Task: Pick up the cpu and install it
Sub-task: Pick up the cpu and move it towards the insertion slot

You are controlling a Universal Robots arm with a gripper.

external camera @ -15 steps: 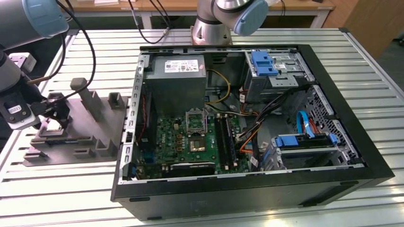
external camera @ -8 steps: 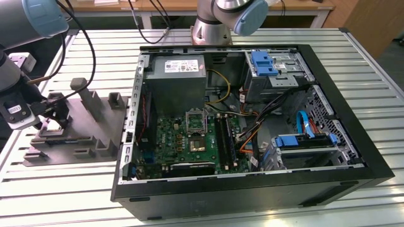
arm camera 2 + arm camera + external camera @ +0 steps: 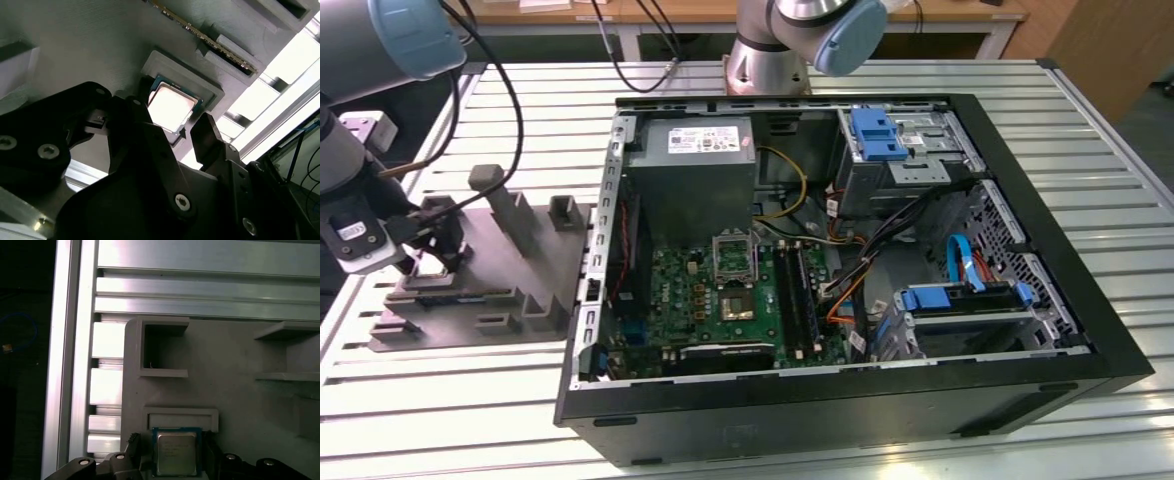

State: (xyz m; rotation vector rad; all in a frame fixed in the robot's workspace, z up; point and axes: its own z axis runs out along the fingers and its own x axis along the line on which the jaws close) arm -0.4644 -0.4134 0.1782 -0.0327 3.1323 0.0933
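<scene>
Closest in, the end effector (image 3: 165, 114) is seen with its two black fingers (image 3: 131, 112) spread apart, one set on each side of the cpu (image 3: 171, 106). Whether the pads are actually touching its edges can't be made out, but nothing looks clamped on it yet. The cpu is laid flat, metal lid up, in a shallow square pocket (image 3: 210, 92) of the grey fixture plate (image 3: 240, 390). That's probably done so it's kept square and its edges are left reachable for a side grip. In the first wrist view the cpu is lined up right between the fingers.

The plate is parked on the slatted aluminium worktop (image 3: 454, 400), at the exterior view's left. Further off, toward the exterior view's right, the open computer case (image 3: 854, 410) is laid on its side. That way the green board (image 3: 707, 300) and its socket (image 3: 734, 254) are faced upward, well apart from the cpu.
</scene>
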